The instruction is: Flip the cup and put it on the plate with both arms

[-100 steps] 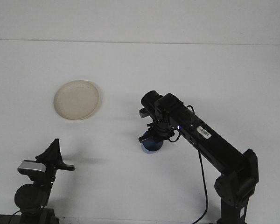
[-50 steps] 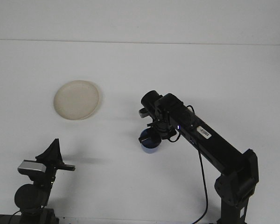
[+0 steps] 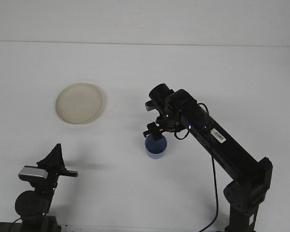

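A blue cup (image 3: 156, 147) sits upright near the middle of the table, its mouth facing up. My right gripper (image 3: 154, 133) is directly over it, and its black fingers (image 3: 150, 132) are open at the cup's upper rim. The cup's base touches the table. A round cream plate (image 3: 79, 103) lies empty at the left, well apart from the cup. My left gripper (image 3: 58, 165) rests low at the front left corner, far from both the cup and the plate, holding nothing.
The right arm (image 3: 222, 147) stretches diagonally from its base at the front right toward the centre, with a black cable hanging beneath it. The white table (image 3: 222, 77) ends at a back edge near the top.
The right gripper has turned and shifted slightly left and up, so the cup now stands upright below the fingers instead of tucked under the wrist. The left arm has not moved.
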Motion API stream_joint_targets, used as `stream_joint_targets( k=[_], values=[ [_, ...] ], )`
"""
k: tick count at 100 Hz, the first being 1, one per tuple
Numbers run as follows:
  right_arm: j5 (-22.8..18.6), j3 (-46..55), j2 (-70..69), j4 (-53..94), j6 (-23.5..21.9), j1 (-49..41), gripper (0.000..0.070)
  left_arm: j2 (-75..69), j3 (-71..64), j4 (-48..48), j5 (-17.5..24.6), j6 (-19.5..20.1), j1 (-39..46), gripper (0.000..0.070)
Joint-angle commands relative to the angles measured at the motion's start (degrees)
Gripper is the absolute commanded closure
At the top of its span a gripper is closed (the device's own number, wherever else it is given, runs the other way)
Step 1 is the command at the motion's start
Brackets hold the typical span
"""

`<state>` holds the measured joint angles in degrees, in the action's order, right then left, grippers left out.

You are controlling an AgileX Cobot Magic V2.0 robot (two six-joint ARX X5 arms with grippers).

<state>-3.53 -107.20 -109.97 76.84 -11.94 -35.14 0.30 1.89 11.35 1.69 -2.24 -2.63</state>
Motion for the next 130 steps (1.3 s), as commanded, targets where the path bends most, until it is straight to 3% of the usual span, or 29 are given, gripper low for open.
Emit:
stream_joint_targets(
  k=[1, 29, 73, 99, 122, 130],
  values=[
    [-0.15, -2.16, 1.09, 1.7, 1.64, 0.11, 0.0322, -0.11, -1.09, 0.7, 0.02, 0.28, 0.04, 0.0689],
    [0.13, -2.45, 8.76, 1.77, 5.95, 5.42, 0.0322, -0.11, -1.09, 0.68, 0.02, 0.28, 0.04, 0.0689],
    [0.66, 2.58, 23.43, 1.57, 9.88, 23.63, 0.0317, -0.11, -1.09, 0.7, 0.02, 0.28, 0.04, 0.0689],
    [0.76, 21.44, 39.36, -12.9, 10.71, 32.3, 0.031, -0.11, -1.09, 0.7, 0.02, 0.28, 0.04, 0.0689],
    [0.74, 42.23, 56.76, -29.24, 10.69, 33.4, 0.0308, -0.11, -1.09, 0.7, 0.02, 0.28, 0.04, 0.0689],
    [0.76, 49.27, 62.69, -35.52, 10.69, 33.38, 0.0273, -0.11, -1.09, 0.7, 0.02, 0.28, 0.04, 0.0689]
  ],
)
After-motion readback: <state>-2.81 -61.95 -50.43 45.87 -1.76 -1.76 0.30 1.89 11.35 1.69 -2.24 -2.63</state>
